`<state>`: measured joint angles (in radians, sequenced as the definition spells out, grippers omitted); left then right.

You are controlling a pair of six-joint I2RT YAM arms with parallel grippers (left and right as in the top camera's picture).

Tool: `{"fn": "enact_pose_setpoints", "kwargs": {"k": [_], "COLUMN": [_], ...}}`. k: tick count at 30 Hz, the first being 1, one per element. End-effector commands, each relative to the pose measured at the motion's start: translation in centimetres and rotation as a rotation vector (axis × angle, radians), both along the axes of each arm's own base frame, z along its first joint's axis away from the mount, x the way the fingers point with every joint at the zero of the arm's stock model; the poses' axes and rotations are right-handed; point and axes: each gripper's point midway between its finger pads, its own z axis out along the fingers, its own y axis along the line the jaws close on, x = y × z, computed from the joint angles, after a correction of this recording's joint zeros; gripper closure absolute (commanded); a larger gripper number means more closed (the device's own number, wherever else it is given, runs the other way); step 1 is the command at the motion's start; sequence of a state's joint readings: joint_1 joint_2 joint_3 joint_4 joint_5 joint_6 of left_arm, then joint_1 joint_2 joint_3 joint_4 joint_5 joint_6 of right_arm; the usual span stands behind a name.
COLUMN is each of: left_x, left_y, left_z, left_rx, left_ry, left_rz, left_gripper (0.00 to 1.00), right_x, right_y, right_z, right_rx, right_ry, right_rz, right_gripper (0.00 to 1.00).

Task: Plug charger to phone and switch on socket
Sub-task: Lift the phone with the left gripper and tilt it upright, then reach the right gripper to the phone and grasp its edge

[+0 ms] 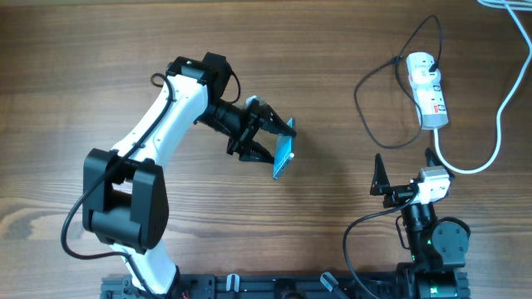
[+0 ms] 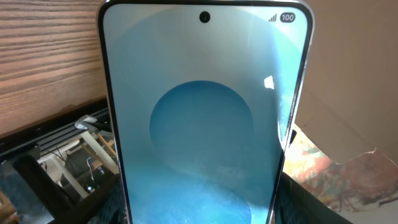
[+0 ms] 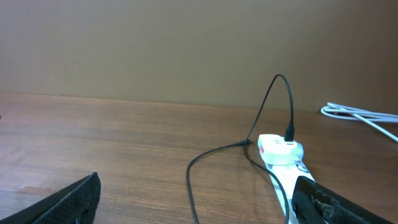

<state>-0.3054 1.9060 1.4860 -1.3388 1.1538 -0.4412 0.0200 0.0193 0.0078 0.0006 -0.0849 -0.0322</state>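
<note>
Task in early stage: left gripper [image 1: 276, 141] clamps the phone [image 1: 283, 159] above tabletop centre, right gripper [image 1: 405, 169] jaws stand apart, empty, and the charger [image 1: 359, 100] sits plugged into the socket [image 1: 428, 90] near the far-right corner.

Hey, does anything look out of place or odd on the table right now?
The phone isn't lying flat: it's gripped on edge, tilted, in the left pincer. The charger cable sprawls in loose loops beside the socket, well away from the phone. Nothing looks spilled or damaged.
</note>
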Motion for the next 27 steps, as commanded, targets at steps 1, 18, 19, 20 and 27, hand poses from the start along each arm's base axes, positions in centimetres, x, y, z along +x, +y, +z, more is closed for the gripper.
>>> {"fn": "enact_pose_setpoints", "kwargs": {"k": [1, 18, 19, 20, 27], "left_x": [1.0, 9.3, 9.4, 9.4, 9.7], "left_y": [-0.3, 3.0, 3.0, 2.9, 3.1], "left_z": [0.5, -6.0, -5.9, -5.9, -6.1], "left_rx": [-0.020, 0.443, 0.441, 0.441, 0.463], "left_ry": [-0.052, -0.311, -0.316, -0.316, -0.288], "left_rz": [0.006, 0.223, 0.226, 0.227, 0.265], "left_gripper": [0.61, 0.59, 0.59, 0.59, 0.58], "right_x": [0.0, -0.1, -0.3, -0.5, -2.0], "right_y": [-0.2, 0.9, 1.7, 2.8, 6.5], "right_z": [0.0, 0.1, 0.2, 0.3, 0.7], "right_rx": [-0.018, 0.158, 0.375, 0.587, 1.233], "right_ry": [-0.004, 0.015, 0.049, 0.095, 0.359], "right_rz": [-0.013, 0.051, 0.101, 0.159, 0.350], "right_gripper": [0.00, 0.00, 0.00, 0.00, 0.00]}}
